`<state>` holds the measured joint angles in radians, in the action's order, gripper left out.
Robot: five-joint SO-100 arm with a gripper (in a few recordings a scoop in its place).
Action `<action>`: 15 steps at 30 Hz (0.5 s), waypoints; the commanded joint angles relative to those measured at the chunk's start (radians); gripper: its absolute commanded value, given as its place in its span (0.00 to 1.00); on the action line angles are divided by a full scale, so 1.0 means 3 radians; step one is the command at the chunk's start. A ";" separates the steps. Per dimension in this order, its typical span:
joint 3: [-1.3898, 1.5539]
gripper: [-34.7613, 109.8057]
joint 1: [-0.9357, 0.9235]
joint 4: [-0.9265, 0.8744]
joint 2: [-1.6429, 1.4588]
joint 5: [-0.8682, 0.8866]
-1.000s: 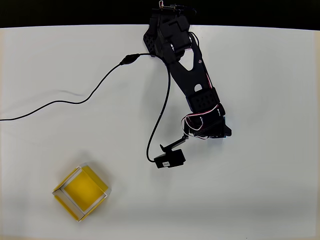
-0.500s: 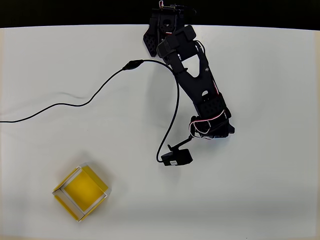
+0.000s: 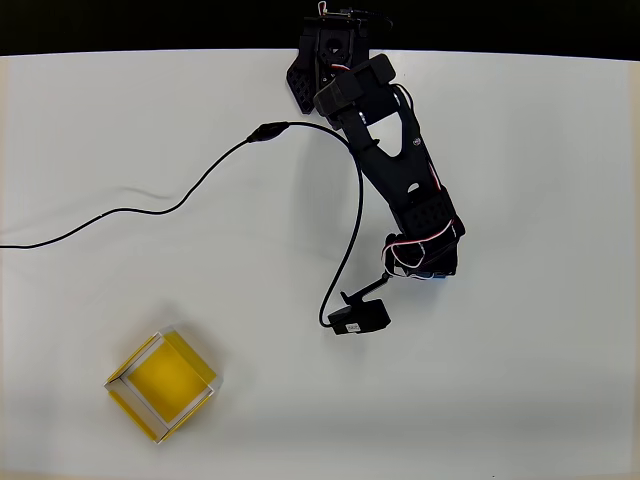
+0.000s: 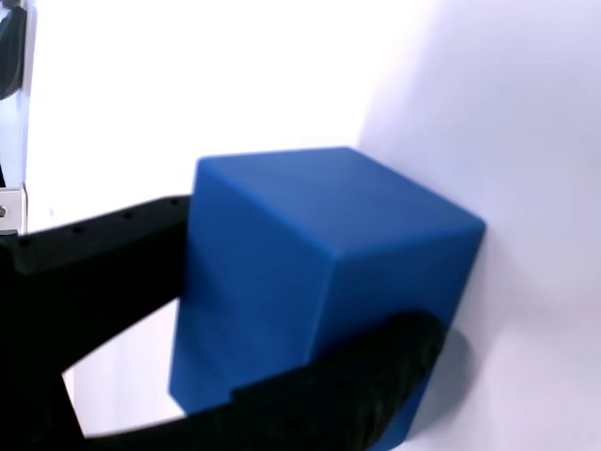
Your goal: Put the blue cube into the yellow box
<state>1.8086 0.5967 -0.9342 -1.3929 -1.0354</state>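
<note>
In the wrist view the blue cube (image 4: pixel 319 263) sits large between my two black fingers. One finger (image 4: pixel 103 254) lies against its left face and the other (image 4: pixel 366 376) crosses its lower front edge, so my gripper (image 4: pixel 310 282) is shut on the cube. The cube is close to the white table, with its shadow just beside it. In the overhead view my gripper (image 3: pixel 425 265) is at the table's middle right, under the black wrist, and the cube is hidden beneath it. The yellow box (image 3: pixel 162 385) stands open-topped near the front left, far from the gripper.
A black cable (image 3: pixel 180 200) runs from the left edge across the white table (image 3: pixel 540 380) to the wrist camera block. The wrist camera block (image 3: pixel 360 318) juts out left of the gripper. Open table lies between the arm and the box.
The arm has swung a little to the right in the overhead view and the wrist has settled. The yellow box has not moved.
</note>
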 commanded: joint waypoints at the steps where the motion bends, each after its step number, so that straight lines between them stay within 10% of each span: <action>1: 0.0072 0.35 -0.0015 0.0066 -0.0189 -0.0092; 15: -0.0153 0.34 -0.0946 -0.0174 -0.0972 -0.0982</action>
<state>1.8500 0.4111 -0.9695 -1.4987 -1.2548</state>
